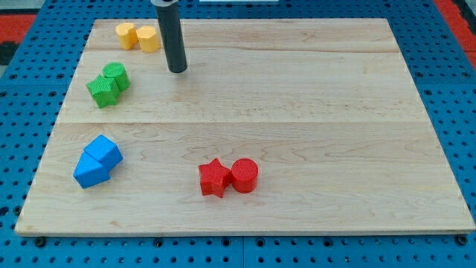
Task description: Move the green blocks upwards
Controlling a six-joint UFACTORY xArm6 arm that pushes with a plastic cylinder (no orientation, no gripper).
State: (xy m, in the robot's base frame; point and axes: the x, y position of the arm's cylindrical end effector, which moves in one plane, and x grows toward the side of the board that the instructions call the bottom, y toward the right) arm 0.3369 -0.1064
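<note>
Two green blocks sit together at the board's upper left: a green star point(102, 91) and a green cylinder point(117, 76) touching it on its upper right. My tip point(177, 71) rests on the board to the right of the green cylinder, about a block's width or more away, not touching any block. The dark rod rises from it to the view's top.
Two yellow blocks point(138, 36) lie side by side near the board's top left, above the green pair. Two blue blocks point(97, 161) sit at the lower left. A red star point(214, 177) and red cylinder point(244, 175) sit at the lower middle. The wooden board point(335, 112) lies on a blue pegboard.
</note>
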